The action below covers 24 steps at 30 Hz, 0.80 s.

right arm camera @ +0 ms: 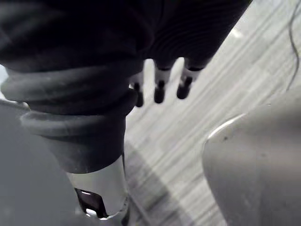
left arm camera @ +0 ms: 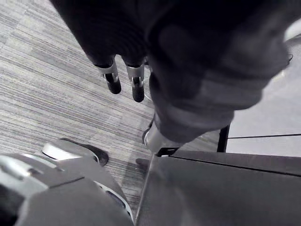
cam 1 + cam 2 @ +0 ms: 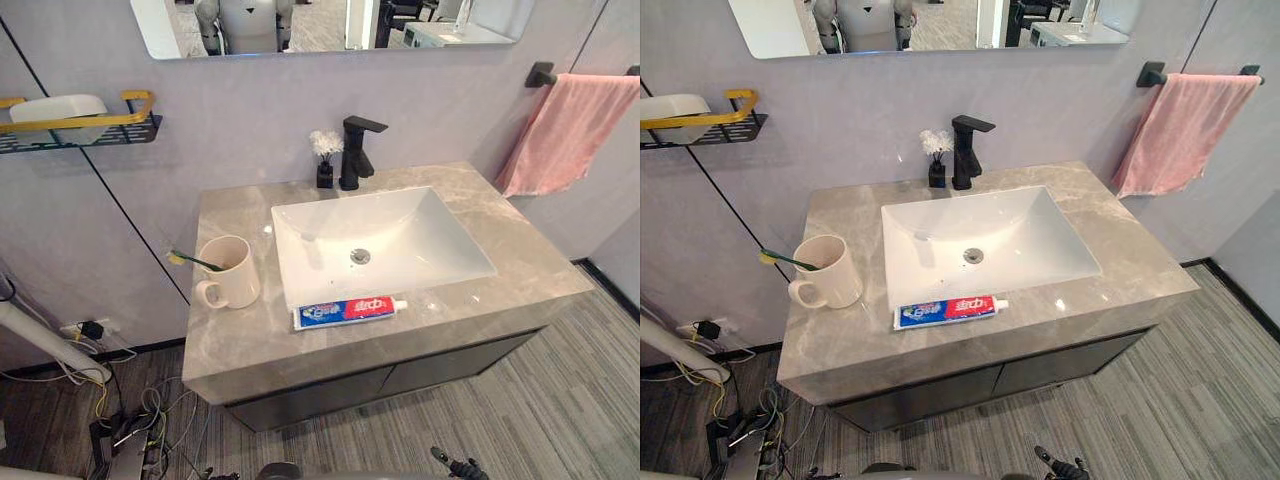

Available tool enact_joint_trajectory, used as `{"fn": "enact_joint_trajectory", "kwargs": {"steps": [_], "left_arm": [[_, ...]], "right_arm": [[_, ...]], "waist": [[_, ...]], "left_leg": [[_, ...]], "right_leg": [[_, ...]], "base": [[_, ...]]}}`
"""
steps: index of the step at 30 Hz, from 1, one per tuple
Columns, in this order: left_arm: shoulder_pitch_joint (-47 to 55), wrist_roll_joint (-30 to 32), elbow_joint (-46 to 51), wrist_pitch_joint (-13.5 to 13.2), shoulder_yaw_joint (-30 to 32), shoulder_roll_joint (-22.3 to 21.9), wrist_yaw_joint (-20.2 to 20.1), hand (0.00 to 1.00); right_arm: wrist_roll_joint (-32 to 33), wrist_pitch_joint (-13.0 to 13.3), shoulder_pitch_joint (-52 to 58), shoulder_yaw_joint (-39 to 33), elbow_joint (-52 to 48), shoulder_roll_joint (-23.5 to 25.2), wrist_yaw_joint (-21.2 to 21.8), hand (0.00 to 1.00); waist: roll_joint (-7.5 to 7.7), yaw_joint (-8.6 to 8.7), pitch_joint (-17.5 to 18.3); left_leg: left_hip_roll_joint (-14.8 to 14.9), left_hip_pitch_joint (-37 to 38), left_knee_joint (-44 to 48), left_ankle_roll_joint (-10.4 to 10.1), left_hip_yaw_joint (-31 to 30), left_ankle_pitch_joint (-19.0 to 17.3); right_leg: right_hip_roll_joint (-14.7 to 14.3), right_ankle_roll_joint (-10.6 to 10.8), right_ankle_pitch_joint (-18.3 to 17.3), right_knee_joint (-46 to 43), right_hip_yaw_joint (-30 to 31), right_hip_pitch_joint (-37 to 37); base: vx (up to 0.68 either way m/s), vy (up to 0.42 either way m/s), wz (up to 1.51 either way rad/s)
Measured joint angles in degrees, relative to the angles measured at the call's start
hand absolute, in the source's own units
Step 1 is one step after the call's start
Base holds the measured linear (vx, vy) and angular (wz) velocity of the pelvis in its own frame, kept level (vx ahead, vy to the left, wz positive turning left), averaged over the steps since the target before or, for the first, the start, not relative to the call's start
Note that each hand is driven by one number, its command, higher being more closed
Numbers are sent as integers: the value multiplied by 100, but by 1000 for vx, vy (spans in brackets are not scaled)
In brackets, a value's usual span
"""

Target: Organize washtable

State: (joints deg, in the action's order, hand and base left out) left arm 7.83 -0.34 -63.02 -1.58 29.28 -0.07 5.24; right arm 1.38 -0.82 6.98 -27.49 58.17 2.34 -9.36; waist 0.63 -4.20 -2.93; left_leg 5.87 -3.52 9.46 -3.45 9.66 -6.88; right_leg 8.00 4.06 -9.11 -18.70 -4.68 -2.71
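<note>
View from above: grey marble-patterned worktop [image 3: 500,250] with a white rectangular basin [image 3: 400,225] set in it. Left of the basin stands a cream ceramic mug [image 3: 235,275], upright, with a green-handled toothbrush [image 3: 195,261] leaning out of it to the left. A blue, red and white toothpaste tube [image 3: 350,311] lies flat along the basin's near rim (cap to the right). A black tap [image 3: 355,155] stands at the far rim, and a pink towel [image 3: 565,130] hangs on the right wall. The left hand [image 2: 113,80] and the right hand [image 1: 160,87] hang over the striped floor, fingers straight and holding nothing.
</note>
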Motion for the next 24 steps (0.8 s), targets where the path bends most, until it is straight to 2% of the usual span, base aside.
{"fn": "enact_joint_trajectory", "kwargs": {"steps": [3, 4, 6, 9, 11, 12, 13, 15, 18, 21, 22, 23, 24], "left_arm": [[10, 41, -86, 14, 15, 38, -21, 0], [-3, 54, -133, 16, 9, 48, -17, 0], [-23, 50, -215, 15, 7, 43, -17, 0], [-30, 57, -185, 8, -2, 67, -25, 0], [-31, 123, -186, 12, -102, 135, -26, 0], [-49, 172, -193, 12, -282, 267, -31, 0], [-50, 188, -188, 12, -286, 295, -30, 0], [-26, 225, -178, 13, -342, 418, -24, 0], [-22, 222, -157, 9, -398, 527, -19, 0], [-49, 207, -34, 8, -399, 477, -4, 0], [-105, 207, 61, 8, -396, 428, 10, 0], [-141, 208, 63, 15, -393, 424, 13, 0], [-209, 208, 73, 18, -387, 424, 24, 0]], "right_arm": [[-208, -64, -69, -197, 87, 73, 58, 0], [-185, -86, -104, -302, 129, 56, 96, 0], [-190, -80, -71, -534, 147, 38, 118, 0], [-182, -90, -27, -761, 252, 5, 225, 0], [-175, -87, -43, -760, 330, 8, 229, 0], [-176, -92, -49, -763, 351, 48, 261, 0], [-183, -97, -34, -759, 354, 77, 282, 0], [-184, -99, -35, -731, 353, 166, 314, 0], [-189, -91, -99, -361, 356, 223, 337, 0], [-210, -73, -221, 140, 349, 123, 342, 0], [-289, -68, -274, 396, 347, 28, 357, 0], [-329, -63, -295, 414, 327, 10, 369, 0], [-385, -49, -310, 427, 292, 36, 412, 0]], "waist": [[94, 5, -21], [73, 21, -37], [38, 38, -28], [99, 13, -18], [181, 26, -28], [305, 33, -108], [332, 21, -120], [506, 21, -200], [647, 16, -310], [605, 14, -350], [546, 19, -403], [533, 23, -417], [672, 30, -384]], "left_leg": [[-134, -9, -453, -97, -269, 470], [-196, 15, -621, -98, -465, 655], [-253, 154, -807, -93, -706, 744], [-273, 176, -908, -70, -810, 948], [-335, 384, -1557, -21, -891, 1330], [-429, 319, -1550, -14, -1020, 1375], [-470, 322, -1551, -3, -1050, 1382], [-609, 335, -1551, 2, -1175, 1384], [-763, 307, -1551, 34, -1410, 1402], [-863, 17, -1548, 142, -1829, 1480], [-878, -203, -1544, 277, -1920, 1427], [-860, -293, -1542, 407, -1739, 1328], [-881, -373, -1458, 457, -1423, 1047]], "right_leg": [[-53, 95, -107, 817, -33, -148], [-60, 112, -175, 968, -157, -189], [-72, 69, -199, 985, -357, -249], [-80, 62, -205, 1053, -662, -410], [-51, 85, -204, 1101, -772, -401], [21, 125, -210, 1110, -893, -426], [31, 133, -213, 1119, -904, -448], [106, 212, -195, 1205, -1002, -612], [200, 235, -178, 1239, -1174, -747], [211, 197, -197, 1053, -1432, -660], [221, 137, -231, 899, -1736, -562], [232, 122, -221, 891, -1889, -539], [378, 38, -166, 954, -2131, -481]], "base": [[-49, -176, -14], [-75, -190, 21], [-84, -128, 44], [-17, -37, 49], [-6, 20, 37], [-10, 42, 37], [6, 46, 46], [37, 35, 36], [30, 25, 38], [-48, -3, 85], [-72, 0, 127], [-73, 1, 135], [-12, 67, 121]]}}
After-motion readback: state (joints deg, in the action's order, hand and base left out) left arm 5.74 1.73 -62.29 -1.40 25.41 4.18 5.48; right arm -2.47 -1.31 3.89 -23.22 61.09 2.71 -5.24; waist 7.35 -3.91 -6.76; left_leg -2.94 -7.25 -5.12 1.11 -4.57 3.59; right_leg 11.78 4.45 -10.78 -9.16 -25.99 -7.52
